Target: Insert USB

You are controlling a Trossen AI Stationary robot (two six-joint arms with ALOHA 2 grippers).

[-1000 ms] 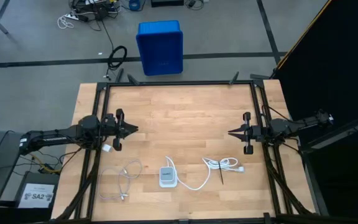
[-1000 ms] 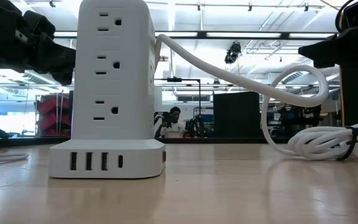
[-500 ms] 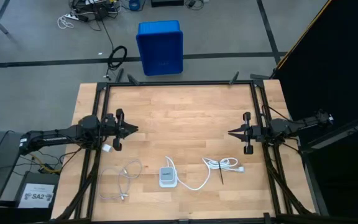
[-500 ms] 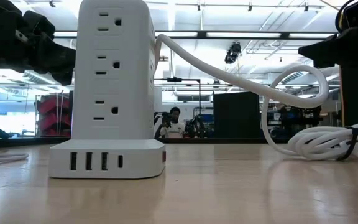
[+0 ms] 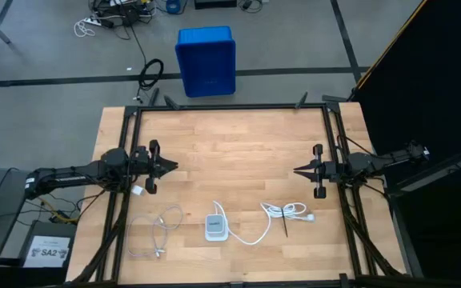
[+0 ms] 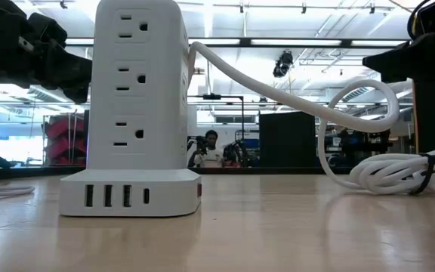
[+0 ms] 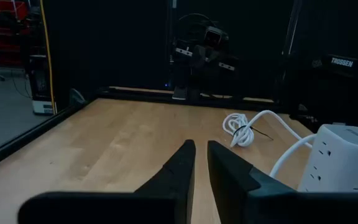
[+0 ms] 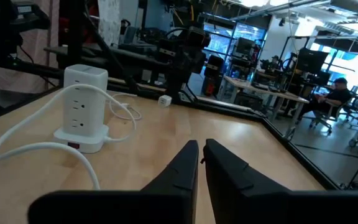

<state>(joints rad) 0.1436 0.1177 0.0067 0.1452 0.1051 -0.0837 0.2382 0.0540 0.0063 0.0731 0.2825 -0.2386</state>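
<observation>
- High view: we see the USB (image 5: 157, 232) lying loose on the table, well to the left of the power strip (image 5: 215, 227), plugged into nothing. Our left gripper (image 5: 170, 166) and right gripper (image 5: 298, 170) hover apart from it, empty.
- Low view: the strip's USB ports (image 6: 117, 196) stand empty, so insertion remains.
- Left wrist view: our fingers (image 7: 182, 167) sit nearly together, gripping nothing.
- Right wrist view: fingers (image 8: 186, 163) likewise pressed close, empty; the whole task lies ahead, we judge.
</observation>
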